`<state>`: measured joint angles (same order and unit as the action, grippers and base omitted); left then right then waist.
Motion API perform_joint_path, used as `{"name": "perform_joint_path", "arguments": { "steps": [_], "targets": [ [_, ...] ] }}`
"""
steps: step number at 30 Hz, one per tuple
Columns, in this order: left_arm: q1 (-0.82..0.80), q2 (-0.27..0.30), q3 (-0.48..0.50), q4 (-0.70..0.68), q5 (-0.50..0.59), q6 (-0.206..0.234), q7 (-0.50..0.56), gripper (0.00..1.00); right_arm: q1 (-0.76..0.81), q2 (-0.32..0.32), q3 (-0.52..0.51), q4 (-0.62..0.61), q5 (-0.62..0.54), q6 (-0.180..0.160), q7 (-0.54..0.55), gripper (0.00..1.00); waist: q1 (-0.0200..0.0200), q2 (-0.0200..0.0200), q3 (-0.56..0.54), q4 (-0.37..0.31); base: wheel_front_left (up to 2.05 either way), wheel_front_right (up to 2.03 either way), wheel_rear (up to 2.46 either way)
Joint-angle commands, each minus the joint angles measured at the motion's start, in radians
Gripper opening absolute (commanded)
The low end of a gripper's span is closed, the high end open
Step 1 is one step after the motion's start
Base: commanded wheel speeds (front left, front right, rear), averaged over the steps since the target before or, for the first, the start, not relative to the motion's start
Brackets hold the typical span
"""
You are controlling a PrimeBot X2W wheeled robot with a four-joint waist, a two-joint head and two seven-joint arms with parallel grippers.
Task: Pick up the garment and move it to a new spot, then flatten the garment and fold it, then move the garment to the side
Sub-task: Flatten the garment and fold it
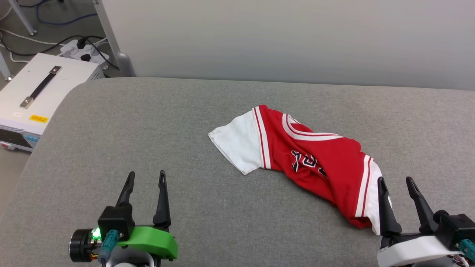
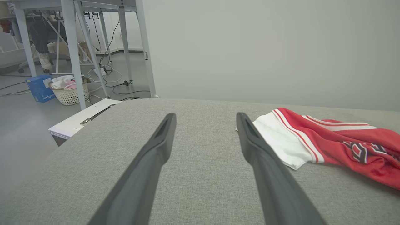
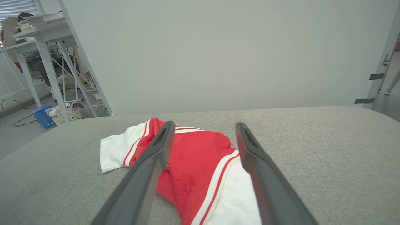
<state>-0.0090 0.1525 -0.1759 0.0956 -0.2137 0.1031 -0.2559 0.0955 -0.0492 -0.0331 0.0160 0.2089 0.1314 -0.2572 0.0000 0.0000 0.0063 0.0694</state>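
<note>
Garment [image 1: 315, 163] lies crumpled on grey counter [image 1: 148, 129]. Left gripper [image 1: 146, 173] released, empty, well left of garment. Right gripper [image 1: 394, 181] released, empty, at garment's near white sleeve.

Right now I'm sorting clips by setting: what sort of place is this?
Probably a robotics lab or workshop, not a home: a grey fabric-topped table holding one red jersey, a white equipment box and a power strip on the floor, metal-legged workbenches beyond.

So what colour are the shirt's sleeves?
White, edged with red-and-white stripes where they meet the red body of the shirt; clearest in the head view.
</note>
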Motion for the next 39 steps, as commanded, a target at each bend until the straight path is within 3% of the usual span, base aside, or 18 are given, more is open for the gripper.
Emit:
{"name": "perform_joint_path", "arguments": {
  "steps": [1,12,27,32,39],
  "targets": [
    [0.021,-0.011,0.014,0.003,0.015,-0.011,-0.006,1.0,0.016,-0.001,0.001,0.003,0.004,-0.001,-0.005,1.0,0.0,0.0,-0.006,0.002,0.0,0.0,0.0],
    [0.047,-0.06,0.082,0.022,0.074,-0.069,-0.006,1.0,0.036,-0.001,0.002,0.016,0.008,-0.001,-0.005,1.0,0.0,0.0,-0.016,0.004,0.0,0.0,0.0],
    [0.013,-0.081,0.135,0.046,0.114,-0.123,-0.006,1.0,0.027,-0.001,0.006,0.018,0.009,-0.001,-0.005,1.0,0.0,0.0,-0.005,-0.001,0.0,0.0,0.0],
    [-0.108,-0.053,0.146,0.076,0.116,-0.171,-0.006,1.0,-0.001,-0.001,0.015,0.01,0.003,-0.001,-0.005,1.0,0.0,0.0,0.031,-0.013,0.0,0.0,0.0],
    [-0.384,0.046,0.102,0.211,0.099,-0.225,-0.004,1.0,-0.068,-0.001,0.038,-0.006,-0.002,-0.001,-0.005,1.0,0.0,0.0,0.119,-0.064,0.0,0.0,0.0]
  ]
}}
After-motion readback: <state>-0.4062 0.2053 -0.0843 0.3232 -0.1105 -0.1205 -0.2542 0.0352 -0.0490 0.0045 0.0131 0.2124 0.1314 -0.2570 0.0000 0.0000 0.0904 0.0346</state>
